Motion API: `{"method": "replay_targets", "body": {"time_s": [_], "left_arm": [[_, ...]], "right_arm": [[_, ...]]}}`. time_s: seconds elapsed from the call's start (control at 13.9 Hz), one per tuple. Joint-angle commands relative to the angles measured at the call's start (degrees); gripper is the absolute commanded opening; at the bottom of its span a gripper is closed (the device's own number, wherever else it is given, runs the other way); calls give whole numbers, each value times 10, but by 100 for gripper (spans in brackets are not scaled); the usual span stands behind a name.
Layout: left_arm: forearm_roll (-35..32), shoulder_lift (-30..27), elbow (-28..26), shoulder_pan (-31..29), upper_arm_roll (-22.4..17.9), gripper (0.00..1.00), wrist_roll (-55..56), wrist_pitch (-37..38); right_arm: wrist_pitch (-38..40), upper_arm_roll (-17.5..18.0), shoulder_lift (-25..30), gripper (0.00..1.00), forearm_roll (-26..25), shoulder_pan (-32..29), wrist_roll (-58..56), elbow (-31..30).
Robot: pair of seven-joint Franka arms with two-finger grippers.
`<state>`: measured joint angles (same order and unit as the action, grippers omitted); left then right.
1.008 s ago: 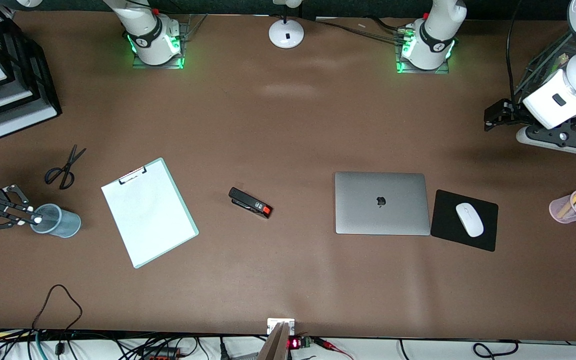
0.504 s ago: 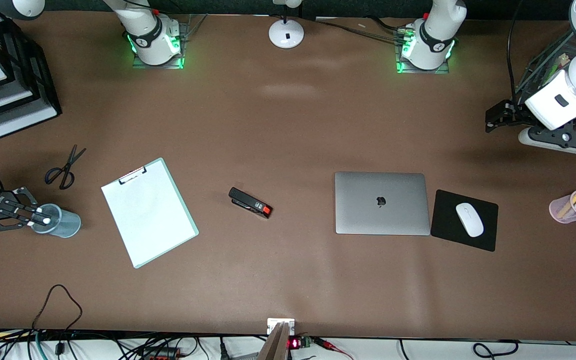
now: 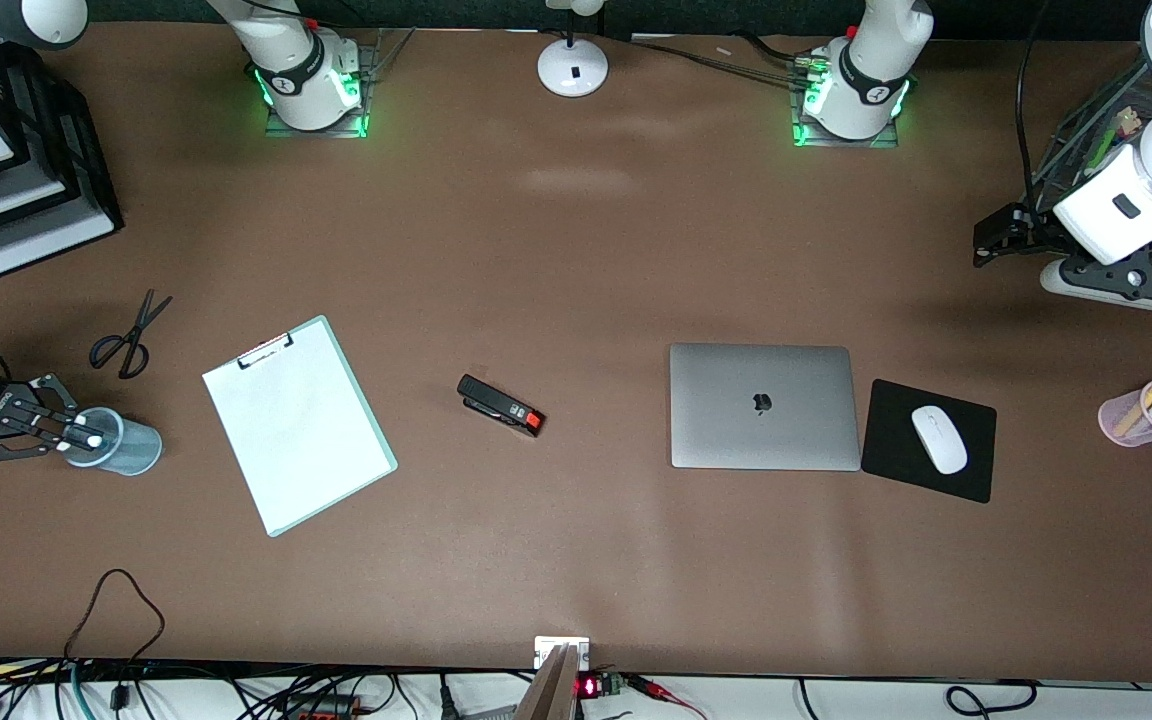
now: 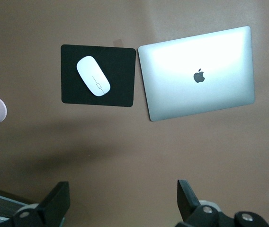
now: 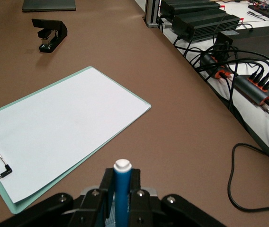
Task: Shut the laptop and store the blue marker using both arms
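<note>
The silver-grey laptop [image 3: 764, 405] [image 4: 219, 56] lies shut on the table, lid logo up, beside the black mouse mat; its edge also shows in the right wrist view [image 5: 49, 4]. My right gripper [image 3: 76, 437] [image 5: 122, 177] is shut on the blue marker [image 3: 93, 439] [image 5: 122, 189], whose whitish end points out over the rim of a translucent blue-grey cup [image 3: 126, 448] at the right arm's end of the table. My left gripper [image 3: 986, 240] [image 4: 121, 189] hangs open and empty above the table near the left arm's end.
A clipboard [image 3: 298, 424] and a black stapler [image 3: 501, 405] lie between cup and laptop, scissors near the cup. A white mouse [image 3: 939, 438] sits on the mat [image 3: 891, 460]. A pink pen cup [image 3: 1146, 412], black trays [image 3: 36, 200], a lamp base [image 3: 572, 68] and cables [image 5: 248, 75] line the edges.
My right gripper has carried the marker's end a little farther over the cup's mouth. The left gripper has barely moved. The laptop has not moved.
</note>
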<state>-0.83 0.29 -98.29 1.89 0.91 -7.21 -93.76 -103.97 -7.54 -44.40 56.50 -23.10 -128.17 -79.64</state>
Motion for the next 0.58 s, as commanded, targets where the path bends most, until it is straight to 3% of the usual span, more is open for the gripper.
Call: {"method": "replay_targets", "body": {"time_s": [0.0, 0.5], "left_arm": [[7, 10, 21, 0, -2, 100, -2, 12], [7, 10, 22, 0, -2, 100, 2, 12]], "right_arm": [[13, 6, -16, 1, 15, -14, -11, 17], [13, 6, -39, 1, 15, -22, -18, 17]]}}
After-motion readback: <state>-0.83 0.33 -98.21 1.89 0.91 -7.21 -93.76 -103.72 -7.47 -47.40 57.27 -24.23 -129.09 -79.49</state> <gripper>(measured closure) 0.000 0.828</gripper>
